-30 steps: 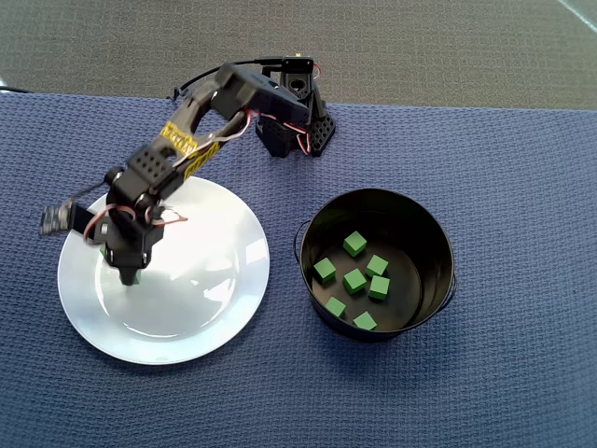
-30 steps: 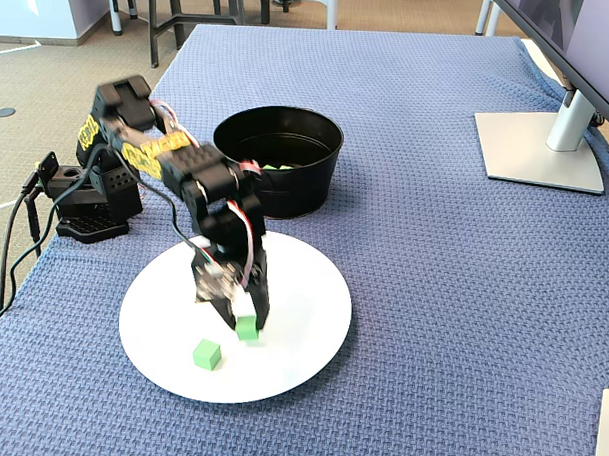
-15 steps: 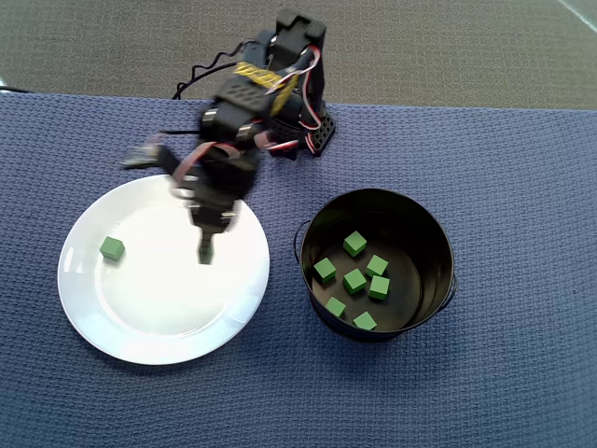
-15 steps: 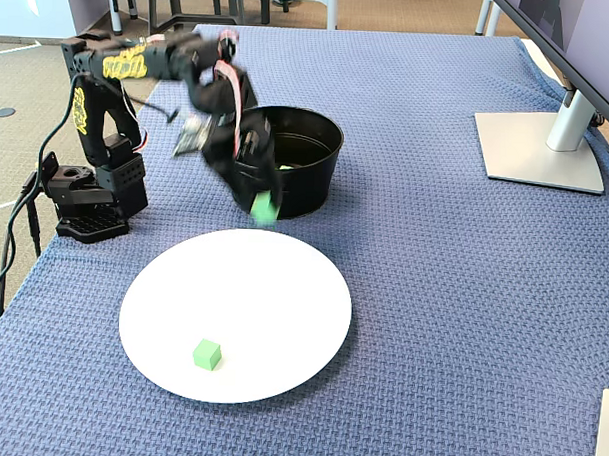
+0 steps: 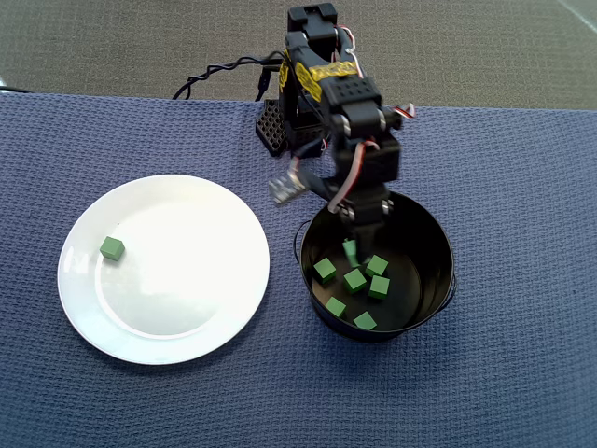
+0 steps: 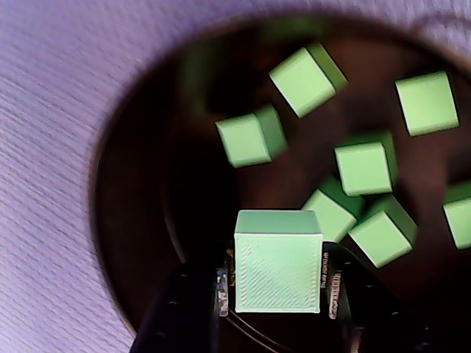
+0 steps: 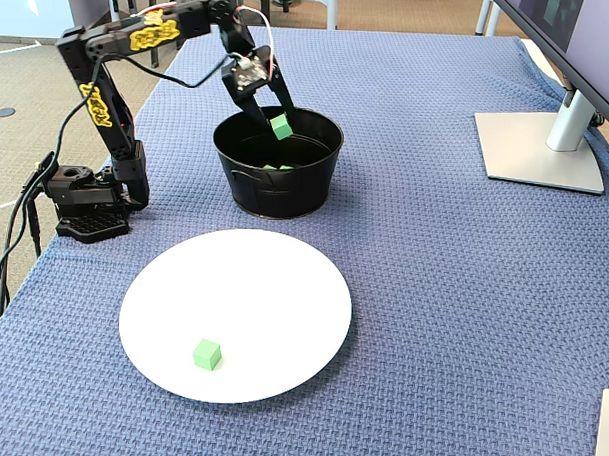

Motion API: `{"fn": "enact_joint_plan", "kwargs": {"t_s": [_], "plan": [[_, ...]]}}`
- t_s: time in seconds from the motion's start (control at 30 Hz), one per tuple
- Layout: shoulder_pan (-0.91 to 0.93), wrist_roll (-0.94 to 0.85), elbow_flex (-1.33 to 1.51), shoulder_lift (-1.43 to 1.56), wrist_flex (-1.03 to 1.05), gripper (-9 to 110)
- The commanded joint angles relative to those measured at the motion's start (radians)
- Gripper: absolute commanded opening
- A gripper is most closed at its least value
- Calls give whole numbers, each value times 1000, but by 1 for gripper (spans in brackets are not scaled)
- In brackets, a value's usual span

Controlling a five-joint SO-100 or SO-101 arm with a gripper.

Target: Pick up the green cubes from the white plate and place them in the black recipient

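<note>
- Progress looks late: the end effector (image 6: 278, 294) hangs over the mouth of the black recipient (image 5: 431, 233), clenched on one green cube (image 6: 277, 271), which the wrist view shows pinched between its two fingers.
- Cubes already inside the recipient number at least six in the overhead view, e.g. one loose cube (image 5: 325, 270) on the dark floor; the wrist view shows a cluster there too, though an exact count is uncertain.
- Only one cube (image 5: 112, 248) remains on the white plate (image 5: 187, 327), near the plate's left rim in the overhead view.
- The plate sits toward the desk's left edge in that view, just beside the recipient.
- What is left, as I judge it: release the held cube, then fetch the last one.
</note>
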Motion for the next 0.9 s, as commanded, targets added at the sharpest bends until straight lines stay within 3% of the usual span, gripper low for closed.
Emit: {"fn": "enact_joint_plan", "kwargs": {"t_s": [0.0, 0.07, 0.1, 0.27, 0.47, 0.67, 0.8, 0.87], "plan": [[-77, 20, -34, -52, -29, 5], [-97, -41, -38, -74, -20, 32], [-98, -52, -38, -74, -14, 37], [-9, -61, -115, 5, 32, 41], [307, -170, -262, 150, 107, 37], [664, -368, -133, 120, -15, 27], [879, -423, -18, -5, -193, 3], [962, -445, -28, -104, -235, 0]]}}
